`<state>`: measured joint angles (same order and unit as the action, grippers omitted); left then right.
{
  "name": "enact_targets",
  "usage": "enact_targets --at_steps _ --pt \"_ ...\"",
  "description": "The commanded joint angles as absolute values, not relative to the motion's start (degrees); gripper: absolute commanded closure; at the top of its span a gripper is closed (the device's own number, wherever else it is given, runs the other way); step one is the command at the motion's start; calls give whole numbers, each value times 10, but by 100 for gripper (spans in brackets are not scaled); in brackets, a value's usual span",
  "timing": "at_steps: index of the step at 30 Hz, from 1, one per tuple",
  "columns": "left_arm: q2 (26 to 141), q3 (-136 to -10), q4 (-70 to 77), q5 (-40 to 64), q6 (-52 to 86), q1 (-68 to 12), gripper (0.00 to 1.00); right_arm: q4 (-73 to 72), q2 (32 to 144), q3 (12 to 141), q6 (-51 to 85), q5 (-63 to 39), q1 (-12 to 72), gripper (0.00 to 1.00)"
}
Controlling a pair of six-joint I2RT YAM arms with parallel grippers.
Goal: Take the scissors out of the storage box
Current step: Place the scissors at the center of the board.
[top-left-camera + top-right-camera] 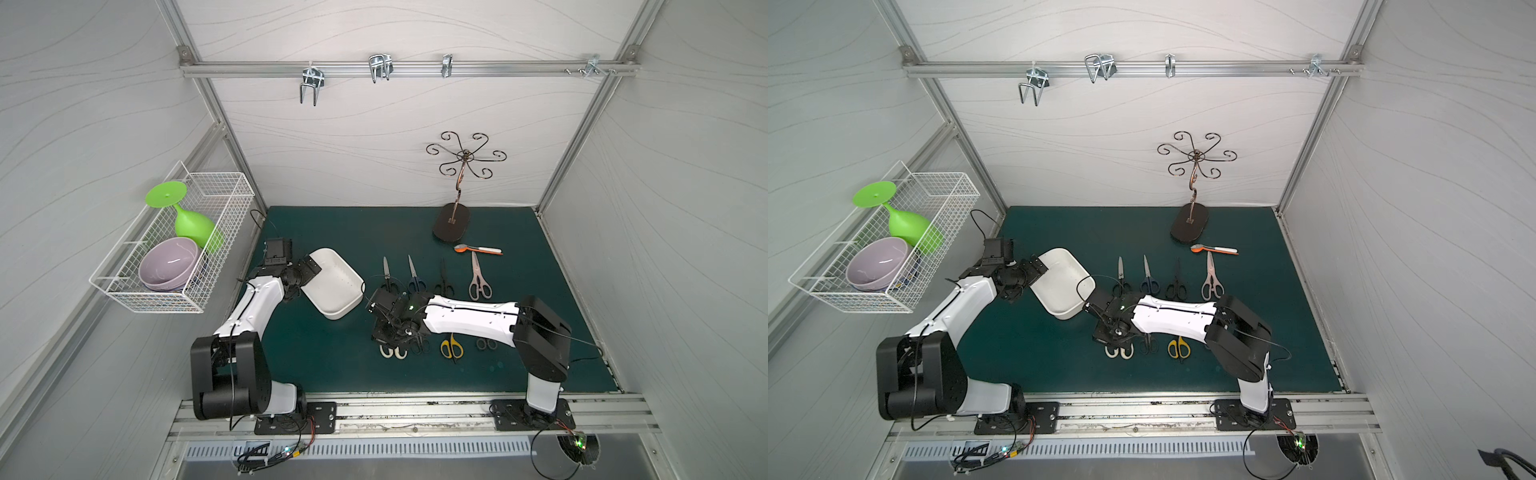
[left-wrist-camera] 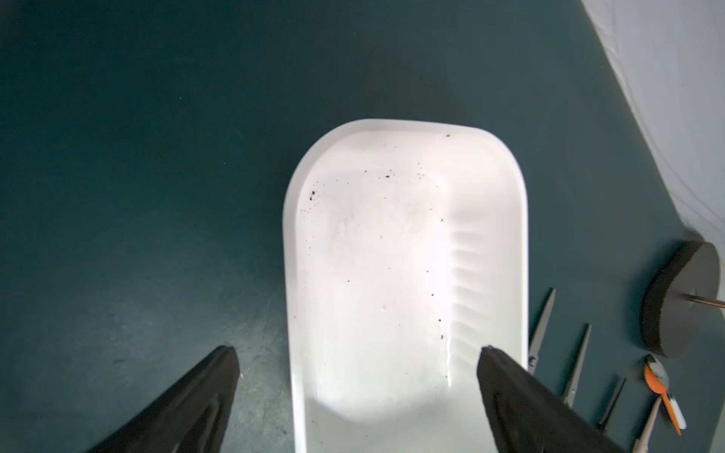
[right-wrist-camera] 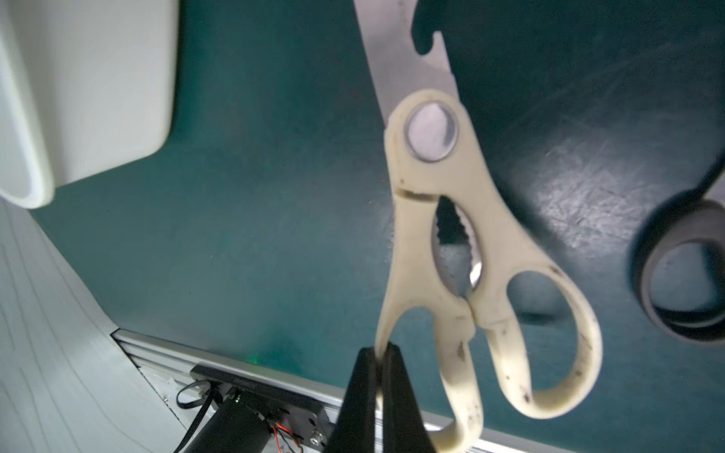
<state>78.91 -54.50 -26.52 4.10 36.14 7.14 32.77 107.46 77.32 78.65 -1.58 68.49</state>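
Starting at the left wall, we see a white wire basket (image 1: 232, 195) holding a green goblet (image 1: 189, 222) and a purple bowl (image 1: 168, 262). Next comes the left end effector (image 2: 356, 353), its jaws spread wide and gripping nothing. In the left wrist view one finger (image 2: 219, 364) hangs over the green desk (image 1: 332, 365) just outside the storage box (image 1: 336, 286), and the other hangs over the box's inside. The box sits aslant on the desk between the two arms, its white floor flecked with dark specks.

To its right, the right end effector (image 3: 378, 353) is pinched tight on one handle loop of the cream shears (image 3: 431, 219). We cannot tell whether the shears touch the desk.

The other scissors (image 1: 1149, 280) lie on the desk outside the box, in two rows. The back row has four pairs side by side, tips toward the back wall: a black-handled pair (image 1: 386, 276), a blue-handled pair (image 1: 414, 279), a small black pair (image 1: 443, 284) and a pink-handled pair (image 1: 478, 280). In the front row, right of the cream handles, lie a dark pair (image 1: 420, 347), a yellow-and-black pair (image 1: 451, 347) and a grey pair (image 1: 486, 344) partly under the right arm.

Behind the pink-handled pair, an orange-and-white spoon (image 1: 478, 249) lies just in front of a curled metal stand (image 1: 452, 222).
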Motion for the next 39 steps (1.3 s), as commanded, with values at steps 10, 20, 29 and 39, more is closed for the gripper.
enact_targets --at_steps 10,20,29,39 --pt "746 -539 -249 52 352 73 0 343 1123 794 829 -28 698 100" --pt "738 -534 -246 56 352 74 0 347 1161 819 810 -27 693 100" --pt "737 -534 -244 57 352 74 0 340 1167 829 800 -28 691 71" --pt "728 -533 -221 83 323 73 0 369 1067 830 733 68 691 67"
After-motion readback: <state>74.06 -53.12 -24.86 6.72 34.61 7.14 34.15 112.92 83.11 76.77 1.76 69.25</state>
